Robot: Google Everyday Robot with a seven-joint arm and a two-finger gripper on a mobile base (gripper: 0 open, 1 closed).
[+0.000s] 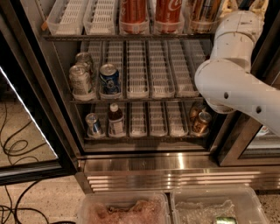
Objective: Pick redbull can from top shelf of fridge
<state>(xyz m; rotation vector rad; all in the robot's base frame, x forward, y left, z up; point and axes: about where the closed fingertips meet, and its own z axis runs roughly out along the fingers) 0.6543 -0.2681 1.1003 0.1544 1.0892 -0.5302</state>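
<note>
My gripper (246, 3) sits at the very top right of the view, mostly cut off by the upper edge, and I cannot tell whether it is released, clenched or grasping anything. Just to its left, at the right end of the top shelf (131, 36), stands what I take to be the redbull can (203, 13). Only its lower body shows, looking brownish in this light. Left of it on the same rack stand two red Coca-Cola cans (151, 13), then white ribbed lane trays (70, 15). My white arm (236, 83) drops from the gripper to a bulky elbow that covers the right side of the fridge (59, 87). On the middle rack, at the left, are two silver cans (81, 81) and a shorter dark-blue can (109, 78). The lowest rack holds a slim blue and silver can (93, 124), a small bottle (115, 120) and, far right, two gold-brown cans (201, 122). Below is the shiny steel base (175, 168), the glass door (26, 109) stands open at the left, cables (13, 148) lie on the floor, and two clear plastic bins (124, 210) fill the bottom edge.
</note>
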